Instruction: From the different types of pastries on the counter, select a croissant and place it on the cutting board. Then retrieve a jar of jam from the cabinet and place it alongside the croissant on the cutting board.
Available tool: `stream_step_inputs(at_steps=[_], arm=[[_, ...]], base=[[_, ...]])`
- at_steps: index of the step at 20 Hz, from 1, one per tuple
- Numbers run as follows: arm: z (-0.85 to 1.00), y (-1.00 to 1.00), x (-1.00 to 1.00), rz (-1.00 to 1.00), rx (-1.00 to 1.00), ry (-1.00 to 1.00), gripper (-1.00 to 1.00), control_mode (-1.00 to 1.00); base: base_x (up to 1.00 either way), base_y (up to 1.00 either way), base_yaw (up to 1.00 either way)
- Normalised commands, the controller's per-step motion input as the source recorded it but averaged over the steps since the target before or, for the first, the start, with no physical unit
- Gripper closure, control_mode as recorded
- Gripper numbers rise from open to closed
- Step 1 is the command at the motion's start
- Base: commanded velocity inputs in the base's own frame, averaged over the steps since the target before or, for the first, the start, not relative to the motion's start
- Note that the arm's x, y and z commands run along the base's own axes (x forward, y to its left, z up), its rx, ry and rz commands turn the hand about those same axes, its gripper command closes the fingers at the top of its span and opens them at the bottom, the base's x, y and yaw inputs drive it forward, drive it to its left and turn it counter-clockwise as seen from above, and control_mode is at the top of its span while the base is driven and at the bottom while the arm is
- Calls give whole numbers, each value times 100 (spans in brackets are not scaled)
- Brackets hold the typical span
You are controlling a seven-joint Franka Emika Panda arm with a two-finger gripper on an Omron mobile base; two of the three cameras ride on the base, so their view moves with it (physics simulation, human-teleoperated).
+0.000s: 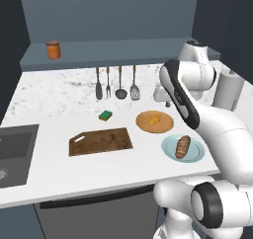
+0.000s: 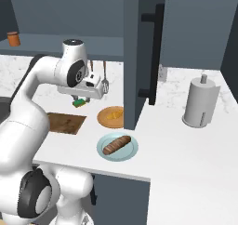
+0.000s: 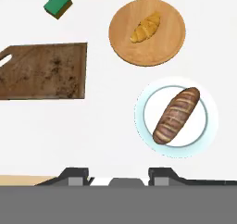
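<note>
Left base view
croissant [image 1: 155, 119]: small, golden-yellow, curved; lies on a round orange-brown plate [image 1: 146, 125], right of the board.
cutting board [image 1: 100, 141]: dark brown, mottled grain, slot handle at its left end; flat on the white marbled desk [image 1: 49, 114], nothing on it.
brown loaf [image 1: 183, 146]: long, scored, on a pale blue plate [image 1: 196, 154] just in front of the orange-brown plate.
jar of jam [image 1: 53, 49]: orange-brown cylinder, upright on the cabinet [image 1: 123, 48] ledge, far left, well apart from the arm.
other: green sponge [image 1: 105, 115] behind the board; four utensils [image 1: 116, 83] at the back wall; sink [image 1: 15, 151] at left; paper-towel roll [image 1: 228, 89] at right.

Right base view
pincer [image 2: 79, 98]: hangs above the desk, over the stretch between sponge [image 2: 80, 102] and orange-brown plate [image 2: 106, 118]; tips too small to read here.
croissant [image 2: 114, 115]: on that plate, below and right of the pincer, apart from it.
cutting board [image 2: 65, 123]: lower left of the pincer, partly behind the arm.
loaf [image 2: 116, 145]: on its blue plate [image 2: 130, 152], nearest the desk edge.
jar of jam [image 2: 13, 38]: far upper left on the ledge.

Hand view
pincer [image 3: 118, 176]: two dark tips at the bottom, spread wide apart, nothing between them.
croissant [image 3: 146, 27]: ridged, crescent-shaped, near the centre of the wooden plate [image 3: 125, 47], well above the tips, slightly right.
cutting board [image 3: 46, 70]: upper left of the tips, bare.
loaf [image 3: 176, 115]: closest item to the tips, up and right.
</note>
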Motion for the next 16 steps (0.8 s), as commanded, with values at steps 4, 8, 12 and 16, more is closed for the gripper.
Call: stream_step_inputs(at_steps=[4, 8, 12, 16], arm=[[-48, 0, -7, 0, -16, 0, -100, -100], [-100, 0, 2, 0, -26, 4, -100, -100], [-60, -10, 80, 0, -6, 1, -100, -100], [-43, -27, 100, 0, 2, 0, -100, -100]], base=[[0, 0, 0], [0, 0, 0], [0, 0, 0], [0, 0, 0]])
